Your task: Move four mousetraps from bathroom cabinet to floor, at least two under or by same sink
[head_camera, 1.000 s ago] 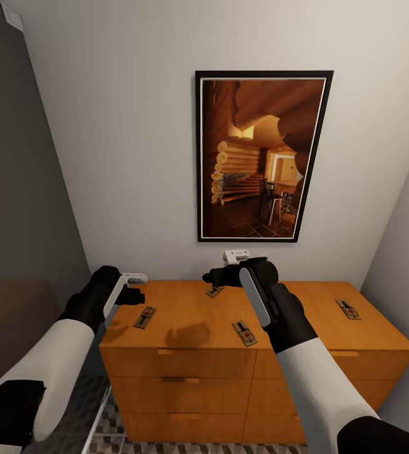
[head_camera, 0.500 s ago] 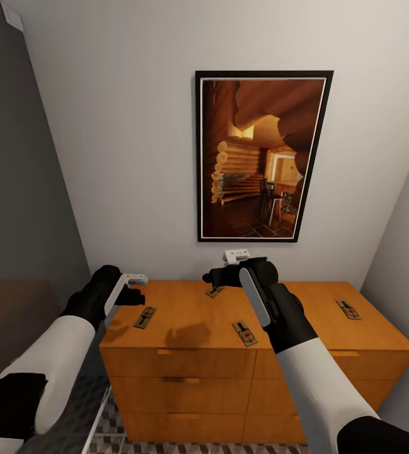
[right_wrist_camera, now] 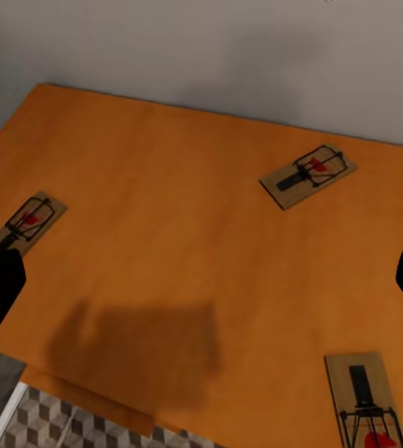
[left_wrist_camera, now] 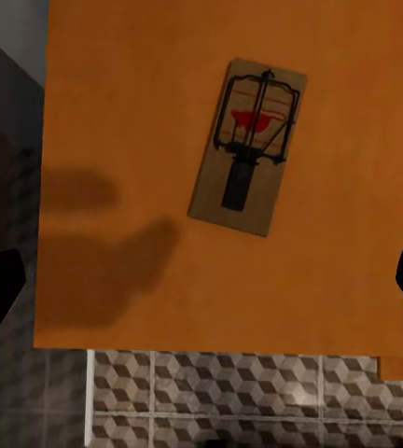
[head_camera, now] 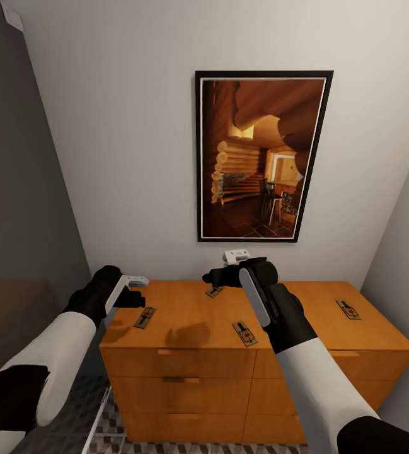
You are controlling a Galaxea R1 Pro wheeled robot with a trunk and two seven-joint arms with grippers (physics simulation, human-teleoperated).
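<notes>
Here the left tool hangs open over the cabinet's left edge.

Picture: black-framed, log-cabin interior in warm browns, hung on the wall.
Wall: plain, pale grey.
Dark panel: grey, stands at the left edge.

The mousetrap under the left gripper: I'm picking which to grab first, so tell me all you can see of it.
The mousetrap is a flat tan wooden board with a dark wire frame, a dark bar and a red spot. It lies flat on the cabinet top near its left front corner, untouched. The left gripper hovers above it, jaws open.
</notes>
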